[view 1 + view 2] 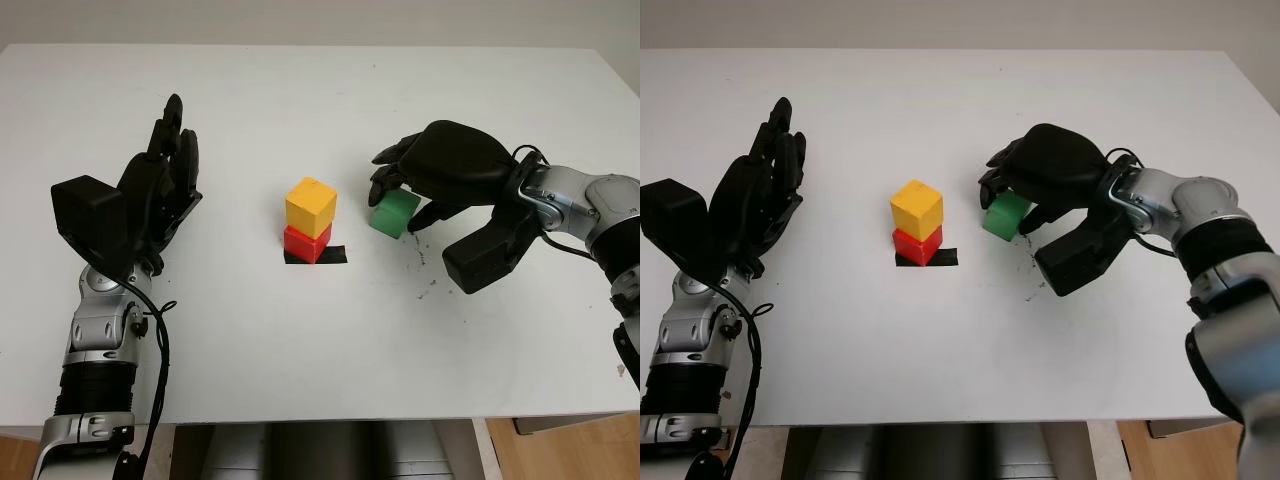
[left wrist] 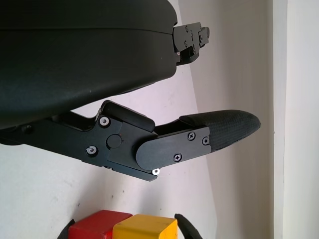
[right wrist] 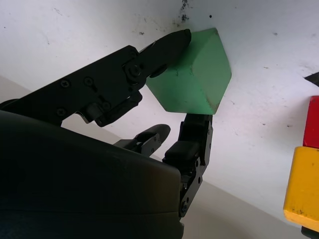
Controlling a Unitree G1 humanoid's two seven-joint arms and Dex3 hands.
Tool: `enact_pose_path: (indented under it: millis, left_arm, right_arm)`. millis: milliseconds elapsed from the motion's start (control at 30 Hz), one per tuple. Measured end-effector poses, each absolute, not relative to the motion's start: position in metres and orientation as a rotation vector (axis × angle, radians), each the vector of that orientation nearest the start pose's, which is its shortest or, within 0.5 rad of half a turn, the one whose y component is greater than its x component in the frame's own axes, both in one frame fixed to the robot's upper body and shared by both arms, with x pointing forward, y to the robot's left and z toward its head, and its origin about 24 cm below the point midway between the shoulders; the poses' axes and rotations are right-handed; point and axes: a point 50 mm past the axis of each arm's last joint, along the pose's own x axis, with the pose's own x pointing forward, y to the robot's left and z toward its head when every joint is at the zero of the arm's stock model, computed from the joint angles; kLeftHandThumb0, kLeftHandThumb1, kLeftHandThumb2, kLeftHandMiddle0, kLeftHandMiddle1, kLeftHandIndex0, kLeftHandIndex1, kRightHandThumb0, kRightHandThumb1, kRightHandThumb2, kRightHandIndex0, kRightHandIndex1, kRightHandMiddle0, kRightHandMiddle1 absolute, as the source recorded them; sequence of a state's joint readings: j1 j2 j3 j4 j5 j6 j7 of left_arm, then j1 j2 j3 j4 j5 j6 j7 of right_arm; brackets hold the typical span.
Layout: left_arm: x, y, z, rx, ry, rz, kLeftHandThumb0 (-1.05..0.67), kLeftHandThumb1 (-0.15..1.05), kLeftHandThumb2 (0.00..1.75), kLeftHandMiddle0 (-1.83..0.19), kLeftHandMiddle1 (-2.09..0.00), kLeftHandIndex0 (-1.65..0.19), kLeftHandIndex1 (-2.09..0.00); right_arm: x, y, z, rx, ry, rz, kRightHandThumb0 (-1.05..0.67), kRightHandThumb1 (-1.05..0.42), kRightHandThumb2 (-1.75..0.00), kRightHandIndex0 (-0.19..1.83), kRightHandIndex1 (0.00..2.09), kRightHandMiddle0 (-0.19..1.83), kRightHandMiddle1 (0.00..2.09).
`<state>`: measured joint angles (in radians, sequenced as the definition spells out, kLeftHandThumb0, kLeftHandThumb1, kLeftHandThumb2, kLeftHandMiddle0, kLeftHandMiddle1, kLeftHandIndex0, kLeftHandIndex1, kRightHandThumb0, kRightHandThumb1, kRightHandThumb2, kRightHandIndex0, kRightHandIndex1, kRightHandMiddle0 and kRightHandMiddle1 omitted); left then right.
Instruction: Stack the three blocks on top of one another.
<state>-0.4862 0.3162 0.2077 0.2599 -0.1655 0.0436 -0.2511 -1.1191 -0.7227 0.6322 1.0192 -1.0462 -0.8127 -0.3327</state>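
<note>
The right hand (image 1: 425, 185) arches over the green block (image 1: 395, 213) and hides its upper rear part in the head views; only the front faces show there. In the right wrist view the grasp is plain: one finger (image 3: 164, 47) presses on one side of the green block (image 3: 192, 82) and another finger (image 3: 197, 132) meets the opposite side, so the hand is clamped on it. The block looks tilted, one corner toward the white bench (image 1: 300, 350); whether it touches the bench or is just off it cannot be told.

Just to the left of the green block stands a stack of 2: the yellow block (image 1: 311, 207) sits on the red block (image 1: 306, 243), turned a little against it. The red block rests on a patch of black tape (image 1: 333, 256), most of which is covered by the stack. In the left wrist view the stack is cut off at the picture's edge.

The left hand (image 1: 165, 185) is open, held level above the left part of the bench, well apart from the blocks.

Small dark scuff marks (image 1: 425, 275) speckle the bench just in front of the green block.

No containers are present.
</note>
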Motion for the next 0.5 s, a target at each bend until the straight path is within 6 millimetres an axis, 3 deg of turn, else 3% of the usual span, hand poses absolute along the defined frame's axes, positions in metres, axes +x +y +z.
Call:
enact_pose_path:
  millis: [233, 500]
  left_arm:
    - [0.336, 0.223, 0.141, 0.096, -0.212, -0.099, -0.78, 1.05, 0.64, 0.17, -0.06, 0.17, -0.06]
    - [0.336, 0.224, 0.142, 0.109, -0.212, -0.107, -0.77, 1.05, 0.64, 0.16, -0.06, 0.16, -0.06]
  right_arm:
    - [0.38, -0.189, 0.186, -1.817, -0.694, 0.546, -0.34, -0.86, -0.06, 0.61, 0.04, 0.7, 0.95]
    - [0.383, -0.193, 0.219, -1.537, -0.658, 0.383, -0.3, -0.86, -0.05, 0.53, 0.02, 0.62, 1.02]
